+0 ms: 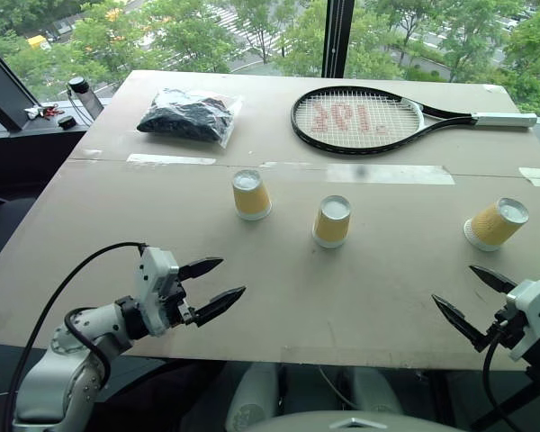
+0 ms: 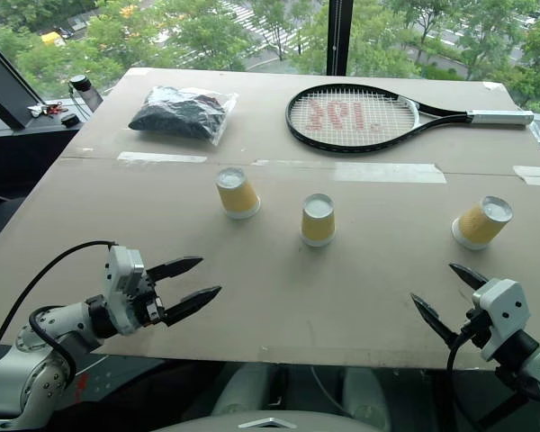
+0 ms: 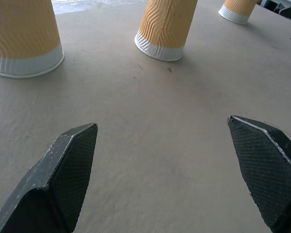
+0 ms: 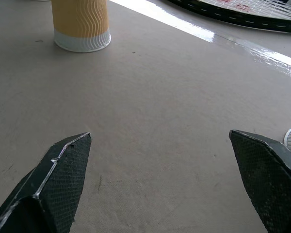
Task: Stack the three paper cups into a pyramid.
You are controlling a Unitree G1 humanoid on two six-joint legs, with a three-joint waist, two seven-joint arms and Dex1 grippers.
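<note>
Left eye view: a bench (image 1: 162, 297) carries a tennis racket (image 1: 360, 120) and dark bag (image 1: 187, 115) by its far edge, clear of three upside-down paper cups (image 1: 331, 221) spread across its middle. Near edge: left end effector (image 1: 218, 283) and right end effector (image 1: 468, 301), fingers apart, empty. Best gather two cups touching first.

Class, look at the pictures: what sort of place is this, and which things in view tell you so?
Probably an upper-floor room used as a test space: big windows overlook treetops and a street, and a taped board tabletop holds staged props, namely paper cups and a tennis racket.
</note>
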